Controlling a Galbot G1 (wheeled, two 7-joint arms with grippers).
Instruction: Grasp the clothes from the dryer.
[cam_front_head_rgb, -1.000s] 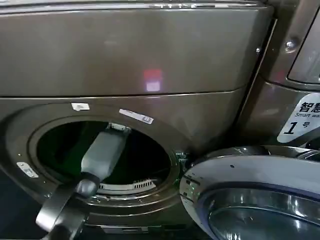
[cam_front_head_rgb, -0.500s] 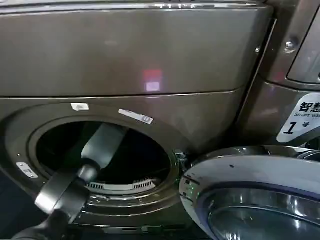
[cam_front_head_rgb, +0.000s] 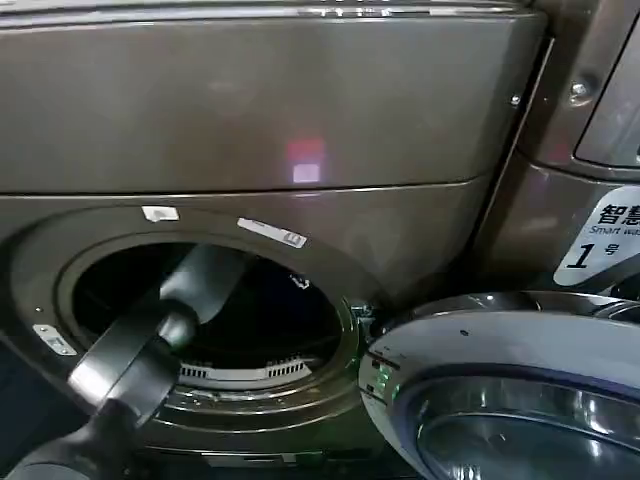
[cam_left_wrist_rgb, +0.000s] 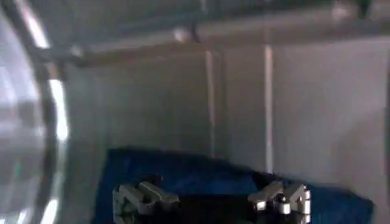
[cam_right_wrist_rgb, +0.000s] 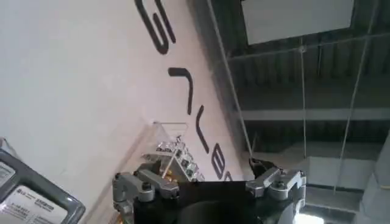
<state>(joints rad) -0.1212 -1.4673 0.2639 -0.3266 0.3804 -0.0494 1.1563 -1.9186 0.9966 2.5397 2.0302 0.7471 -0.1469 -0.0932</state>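
Left gripper (cam_left_wrist_rgb: 210, 199) deep inside the dryer (cam_front_head_rgb: 300, 120) drum, fingers spread apart above blue clothes (cam_left_wrist_rgb: 201, 176). Right gripper (cam_right_wrist_rgb: 207, 185) parked, fingers likewise apart, pointing at the ceiling.

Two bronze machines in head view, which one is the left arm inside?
The dryer on the left, door swung open: the left arm runs into its round porthole. The neighbouring machine on the right carries the white "1" sticker.

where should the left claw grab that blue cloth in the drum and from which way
Grip the blue cloth along its near raised edge, coming straight in through the porthole of the dryer, as the left arm already reaches. The cloth lies low against the steel drum wall, so a low forward approach suits. The left claw stands open just before it. The right claw is parked outside, open.
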